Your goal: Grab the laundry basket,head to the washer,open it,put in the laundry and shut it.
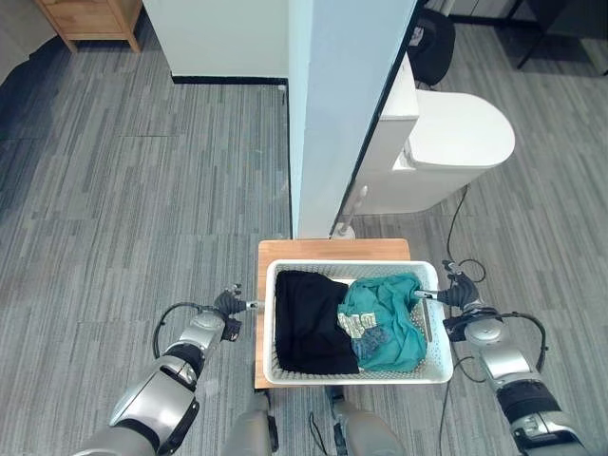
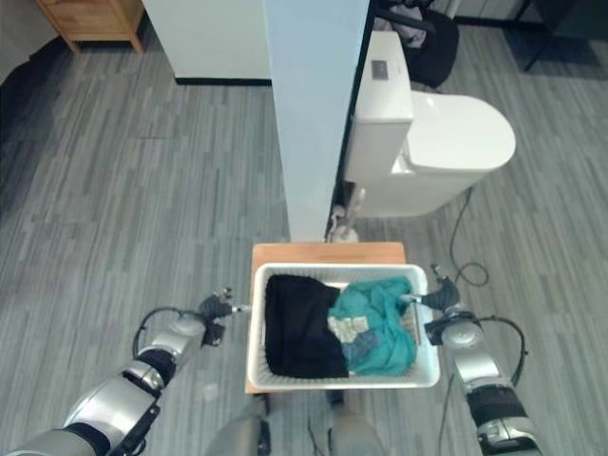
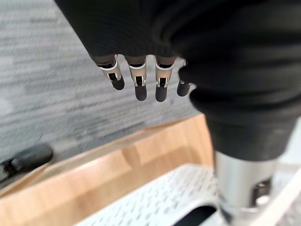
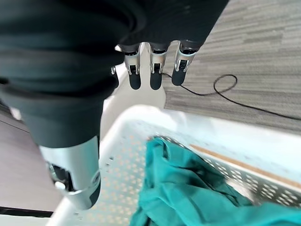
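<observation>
A white laundry basket stands on a small wooden table. It holds a black garment on its left and a teal garment on its right. My left hand is at the basket's left rim, open. In the left wrist view its fingers point straight out over the floor, and the thumb hangs above the basket's rim. My right hand is at the right rim, also open. Its straight fingers reach past the basket's edge, with the teal cloth below.
A pale blue partition wall rises just beyond the table. A white toilet stands behind it to the right. A wooden cabinet is far left, and a dark chair stands beyond the toilet. Grey plank floor spreads to the left.
</observation>
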